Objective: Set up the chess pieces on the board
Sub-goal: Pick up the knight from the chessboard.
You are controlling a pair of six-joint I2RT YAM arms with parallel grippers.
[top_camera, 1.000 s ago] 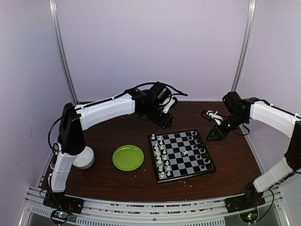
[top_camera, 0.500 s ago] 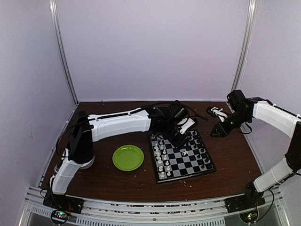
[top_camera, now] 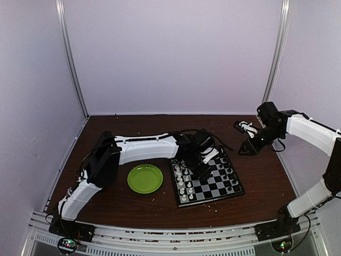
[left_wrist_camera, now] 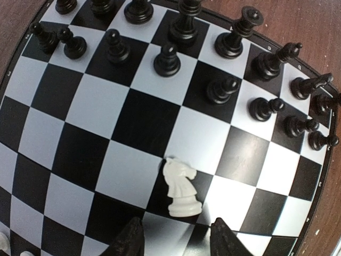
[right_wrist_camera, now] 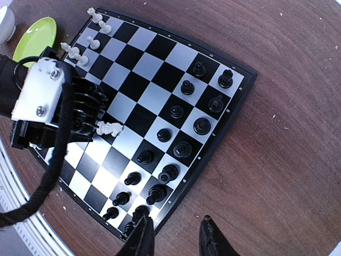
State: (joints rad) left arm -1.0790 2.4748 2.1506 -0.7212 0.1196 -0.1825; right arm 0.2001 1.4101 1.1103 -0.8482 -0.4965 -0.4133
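Black plastic chess pieces stood in two rows at one edge of the small black-and-grey checkerboard, white plastic pieces lined the opposite edge, and one white knight sat mid-board, judged still unplaced, just ahead of the open, empty left gripper; the right gripper hung open and empty off-board

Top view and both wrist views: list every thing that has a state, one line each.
Left gripper: open, empty, low over the board.
Right gripper: open, empty, raised beside the board.
White knight: loose mid-board, seemingly on its side.
Black pieces: upright, in two rows.
White pieces: upright along the opposite edge.
Green plate: empty.
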